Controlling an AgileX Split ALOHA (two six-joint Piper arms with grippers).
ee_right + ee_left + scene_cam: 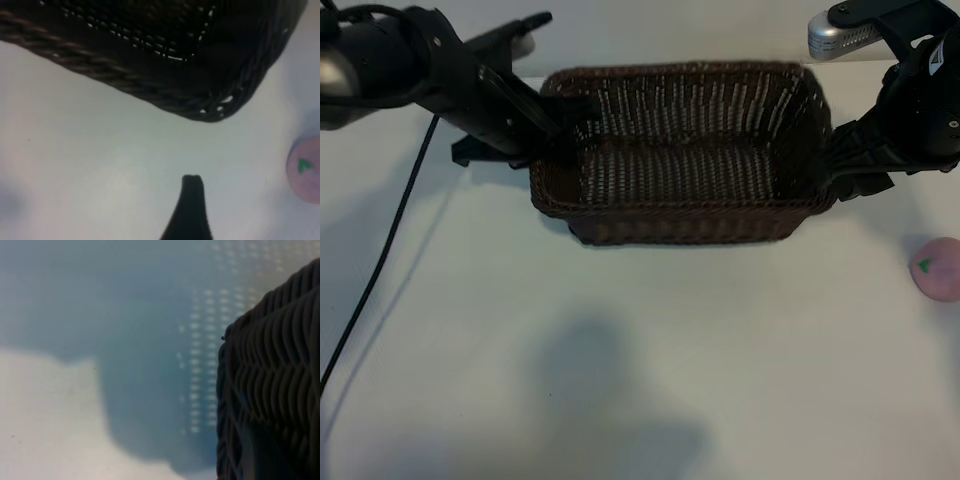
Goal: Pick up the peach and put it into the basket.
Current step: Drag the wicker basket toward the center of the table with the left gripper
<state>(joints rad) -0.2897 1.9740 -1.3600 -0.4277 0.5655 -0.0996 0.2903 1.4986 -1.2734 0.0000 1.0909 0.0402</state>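
Observation:
The dark brown wicker basket [685, 150] stands at the back middle of the white table. My left gripper [555, 135] is at its left end, one finger inside the wall and one outside, shut on the rim; in the left wrist view the basket's weave [270, 380] fills one side. My right gripper [842, 170] hovers by the basket's right end, open and holding nothing. Only one of its fingers [192, 200] shows in the right wrist view, near the basket's corner [210, 100]. The pale-pink peach [937, 267] with a green leaf mark lies on the table at the right edge, in front of the right gripper [305, 170].
A black cable [390, 240] runs down the table's left side from the left arm. A broad shadow [600, 400] lies on the white tabletop in front of the basket.

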